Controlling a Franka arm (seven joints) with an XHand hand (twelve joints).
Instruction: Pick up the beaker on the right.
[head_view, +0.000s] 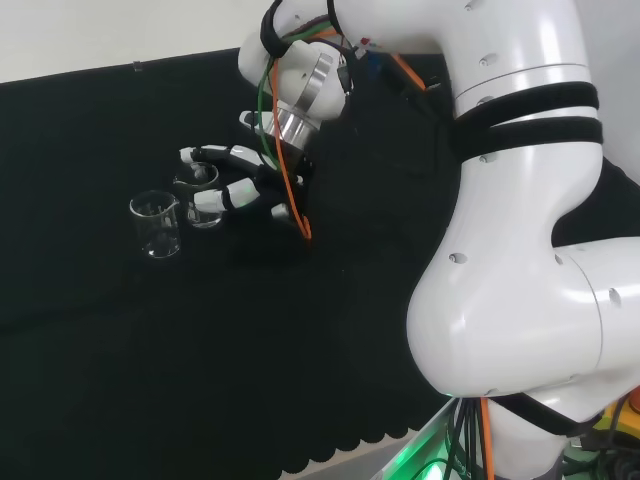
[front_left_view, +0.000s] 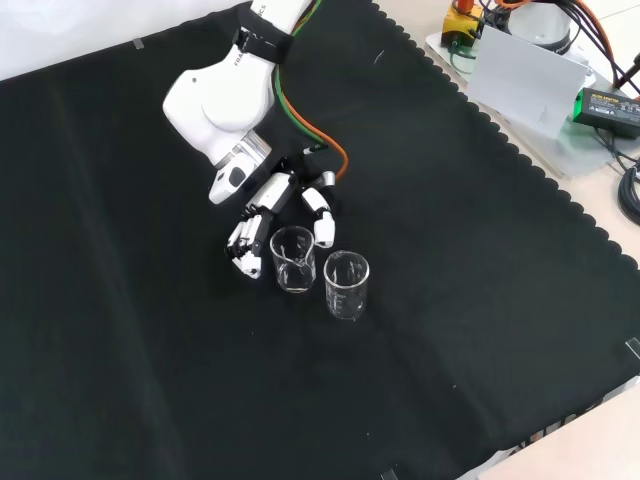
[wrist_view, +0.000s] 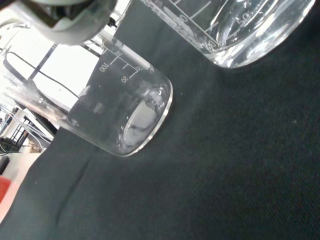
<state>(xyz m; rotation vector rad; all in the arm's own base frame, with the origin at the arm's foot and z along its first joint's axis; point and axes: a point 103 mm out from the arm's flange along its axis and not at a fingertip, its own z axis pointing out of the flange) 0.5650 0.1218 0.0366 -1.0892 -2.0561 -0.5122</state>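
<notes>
Right up close in the wrist view sits a clear glass beaker (wrist_view: 125, 115), upright on the black cloth (wrist_view: 225, 165), printed scale marks on its wall, with the base of a second beaker (wrist_view: 240, 30) just beside it. Over to the front view: two beakers stand side by side on the surface (front_left_view: 480, 250), near each other but apart. The hand (front_left_view: 275, 215) reaches down from the view's top, and its fingers (front_left_view: 245, 245) curve along the left side of the left-hand beaker (front_left_view: 293, 259), while the thumb (front_left_view: 322, 215) sits at the rim's upper right. That beaker is between them; whether they touch the glass, I cannot tell. The right-hand beaker (front_left_view: 346, 284) stands free, empty, nothing around it. In the head view, the free beaker (head_view: 156, 224) stands left of the hand (head_view: 250, 185).
</notes>
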